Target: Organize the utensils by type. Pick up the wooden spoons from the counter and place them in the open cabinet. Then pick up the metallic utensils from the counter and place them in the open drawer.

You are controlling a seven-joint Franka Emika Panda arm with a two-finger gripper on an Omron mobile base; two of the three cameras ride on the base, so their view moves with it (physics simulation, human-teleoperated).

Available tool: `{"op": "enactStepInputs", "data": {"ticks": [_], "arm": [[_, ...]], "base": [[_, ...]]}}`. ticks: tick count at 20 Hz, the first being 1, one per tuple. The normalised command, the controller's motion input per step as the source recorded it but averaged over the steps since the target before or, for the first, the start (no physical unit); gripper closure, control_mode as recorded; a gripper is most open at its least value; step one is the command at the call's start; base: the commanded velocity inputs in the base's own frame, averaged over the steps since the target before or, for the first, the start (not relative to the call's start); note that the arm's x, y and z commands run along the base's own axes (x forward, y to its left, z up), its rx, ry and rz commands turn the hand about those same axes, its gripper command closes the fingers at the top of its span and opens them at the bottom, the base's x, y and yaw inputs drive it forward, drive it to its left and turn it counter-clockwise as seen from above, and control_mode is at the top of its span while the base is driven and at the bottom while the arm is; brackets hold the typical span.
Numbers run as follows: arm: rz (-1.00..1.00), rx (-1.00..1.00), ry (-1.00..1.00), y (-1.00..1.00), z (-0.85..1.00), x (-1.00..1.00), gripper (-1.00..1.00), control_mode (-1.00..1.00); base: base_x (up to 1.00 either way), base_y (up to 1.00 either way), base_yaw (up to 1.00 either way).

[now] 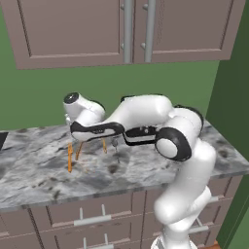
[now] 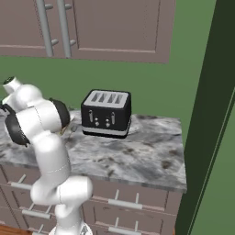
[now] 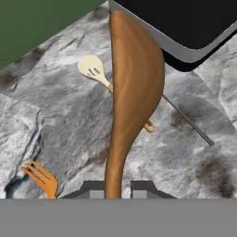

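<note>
Between pincer [image 3: 118,189] fingertips: orange-brown wooden spoon [image 3: 132,92] handle, seemingly clamped; bowl pointing away, above counter [image 3: 60,120]

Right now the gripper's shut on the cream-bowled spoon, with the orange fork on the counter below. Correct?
Not quite. In the hand view the gripper is shut on the all orange-brown wooden spoon; the cream-bowled spoon lies on the counter. The orange fork does lie on the counter.

A glossy white arm [image 1: 146,114] of rounded, bulbous segments, with black joint bands and round black end caps.
</note>
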Motion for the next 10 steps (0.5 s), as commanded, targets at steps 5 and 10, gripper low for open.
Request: {"op": "enactStepInputs", "data": {"ticks": [5,10], "arm": [[-0.16,0.16,-0.69,-0.57,0.28,-0.78,1.0,-1.0],[-0.12,0.11,-0.61,-0.86,0.63,-0.58,1.0,-1.0]], "base": [[0.0,0.0,0.0],[0.0,0.0,0.0]]}}
